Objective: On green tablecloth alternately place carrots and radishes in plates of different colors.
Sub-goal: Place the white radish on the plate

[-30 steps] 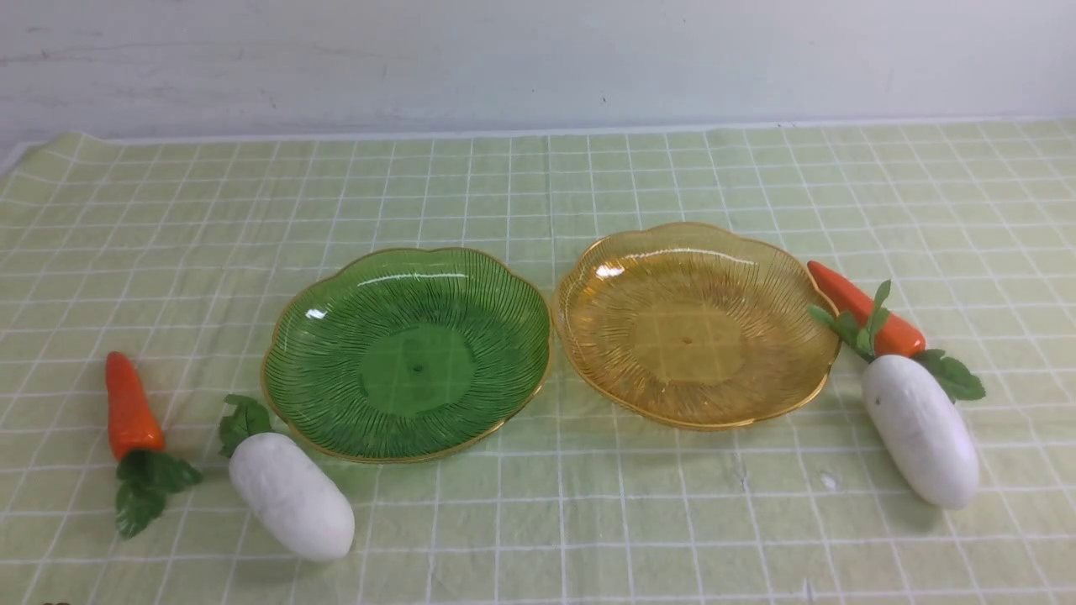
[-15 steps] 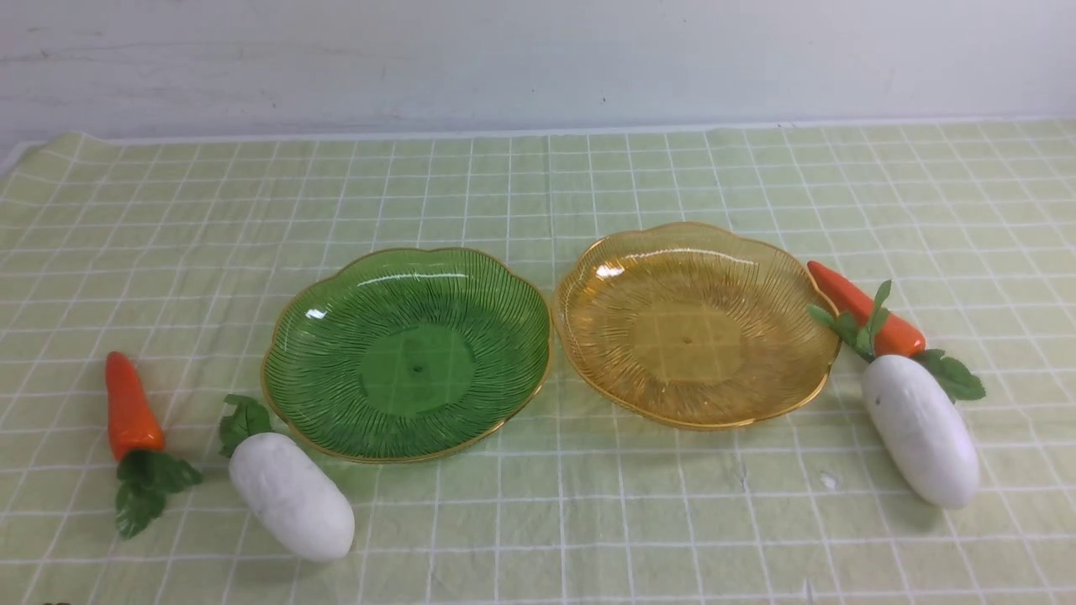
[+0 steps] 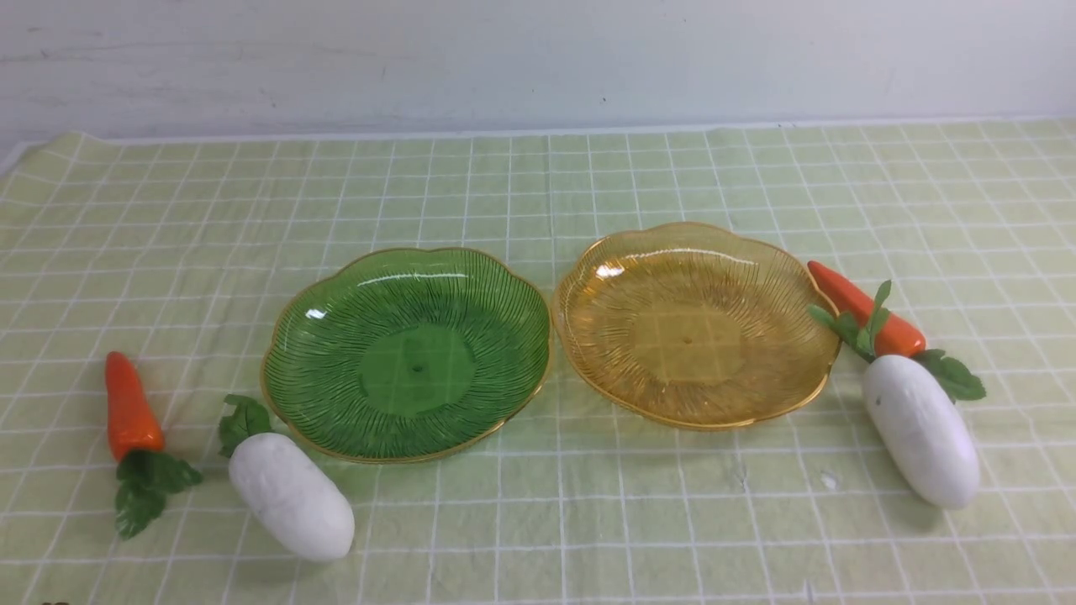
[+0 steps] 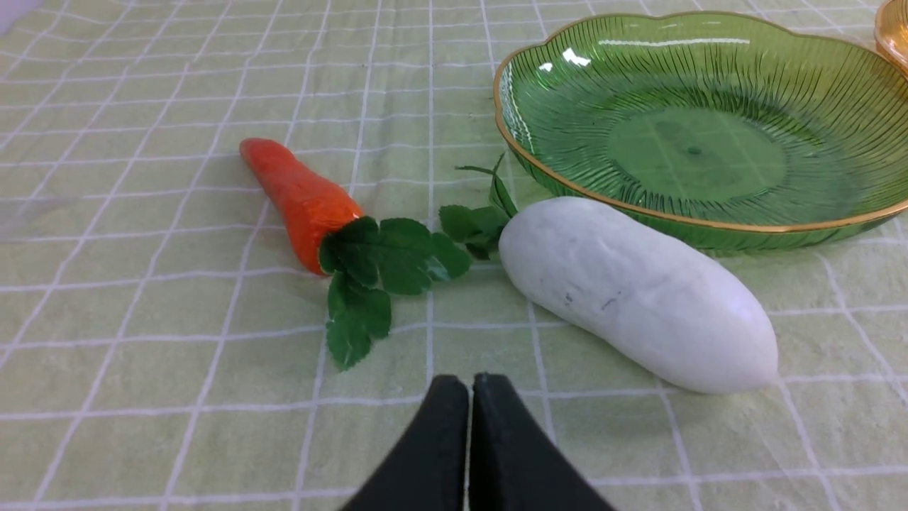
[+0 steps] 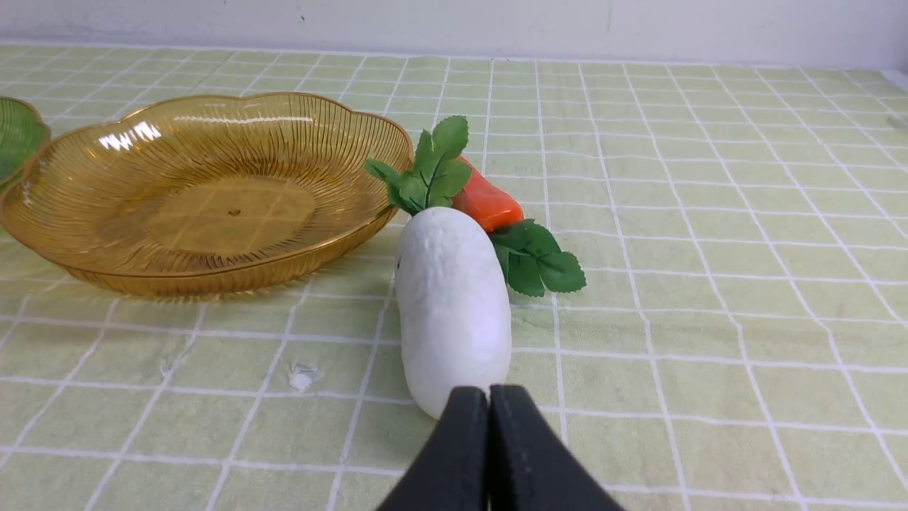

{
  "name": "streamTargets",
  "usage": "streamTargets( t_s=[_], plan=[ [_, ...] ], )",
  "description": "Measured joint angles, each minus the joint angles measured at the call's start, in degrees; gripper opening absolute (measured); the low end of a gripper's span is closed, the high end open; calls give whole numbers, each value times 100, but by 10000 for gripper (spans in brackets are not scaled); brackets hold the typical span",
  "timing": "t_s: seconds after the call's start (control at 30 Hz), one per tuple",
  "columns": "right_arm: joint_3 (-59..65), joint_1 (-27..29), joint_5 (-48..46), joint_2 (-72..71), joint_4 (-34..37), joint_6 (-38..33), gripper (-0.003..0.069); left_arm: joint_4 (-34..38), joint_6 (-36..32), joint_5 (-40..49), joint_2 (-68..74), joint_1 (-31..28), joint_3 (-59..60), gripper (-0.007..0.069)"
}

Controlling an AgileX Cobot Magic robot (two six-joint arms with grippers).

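Nothing has moved since the earlier frames. The left jaws are pressed together, low over the green tablecloth [image 3: 538, 185], holding nothing. Just beyond them lie the left radish [image 4: 638, 298], a little to the right, and the left carrot [image 4: 298, 199], a little to the left. Farther on, the green plate [image 4: 709, 221] is empty.

The right jaws are also together and empty. The right radish [image 5: 452, 305] lies straight ahead, its near end just behind their tips; whether it touches them I cannot tell. The right carrot [image 5: 489, 202] lies at its far end, beside the empty amber plate [image 5: 213, 273].

I judge that the first pick has not started. One pair of jaws must next part, then come down across a vegetable's body.
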State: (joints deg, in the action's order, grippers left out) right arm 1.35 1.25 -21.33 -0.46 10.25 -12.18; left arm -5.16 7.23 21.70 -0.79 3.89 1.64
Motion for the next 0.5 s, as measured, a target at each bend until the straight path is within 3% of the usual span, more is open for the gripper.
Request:
streamTargets(
  t_s=[0.07, 0.13, 0.2, 0.23, 0.27, 0.37, 0.5],
  plan=[
    [12, 0, 84, 0, 110, 44, -14, 268, 255, -71, 0, 0, 0, -8],
    [31, 0, 252, 0, 828, 432, -14, 1435, 1050, -281, 0, 0, 0, -8],
    [31, 0, 306, 0, 1283, 669, -14, 2074, 1479, -328, 0, 0, 0, -8],
    [31, 0, 348, 0, 2216, 1131, -14, 2905, 2054, -374, 0, 0, 0, -8],
    [31, 0, 348, 0, 2322, 1218, -14, 3098, 2106, -375, 0, 0, 0, -8],
    [31, 0, 369, 0, 3762, 1672, -14, 4269, 2579, -395, 0, 0, 0, -8],
    [31, 0, 418, 0, 4331, 1753, -14, 4696, 2643, -580, 0, 0, 0, -8]
  ],
)
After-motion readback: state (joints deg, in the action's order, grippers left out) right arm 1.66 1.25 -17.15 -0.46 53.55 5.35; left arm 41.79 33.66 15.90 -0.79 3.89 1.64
